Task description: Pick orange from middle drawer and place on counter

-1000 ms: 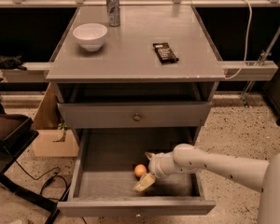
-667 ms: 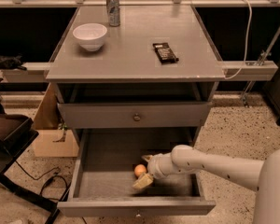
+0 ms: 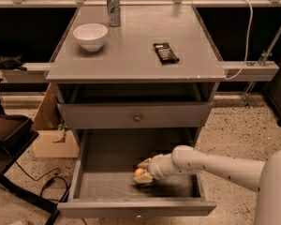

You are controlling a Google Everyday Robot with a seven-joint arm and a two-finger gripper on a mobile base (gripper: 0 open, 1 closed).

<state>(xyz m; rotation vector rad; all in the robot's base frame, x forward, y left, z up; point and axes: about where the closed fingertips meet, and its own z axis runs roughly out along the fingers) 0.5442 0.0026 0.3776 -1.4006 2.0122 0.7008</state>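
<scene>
Your white robot arm (image 3: 210,163) reaches in from the right, down into the wide, shallow grey drawer (image 3: 107,161) that is pulled open. Your gripper (image 3: 140,173) sits low over the dark drawer floor, near the middle and a bit toward the front. The small round orange fruit (image 3: 139,173) is between its two pale fingers (image 3: 144,163), one on each side. The fingers look pinched on the orange fruit, but the dim view makes it hard to be sure.

Above the open drawer, you see another grey drawer front with a round metal knob (image 3: 137,117), and it is partly open. On the flat grey top surface (image 3: 131,55) stand a round white bowl (image 3: 90,35) and a shiny metal can (image 3: 113,8). A black snack bar (image 3: 165,52) lies well apart from them, to the right.
</scene>
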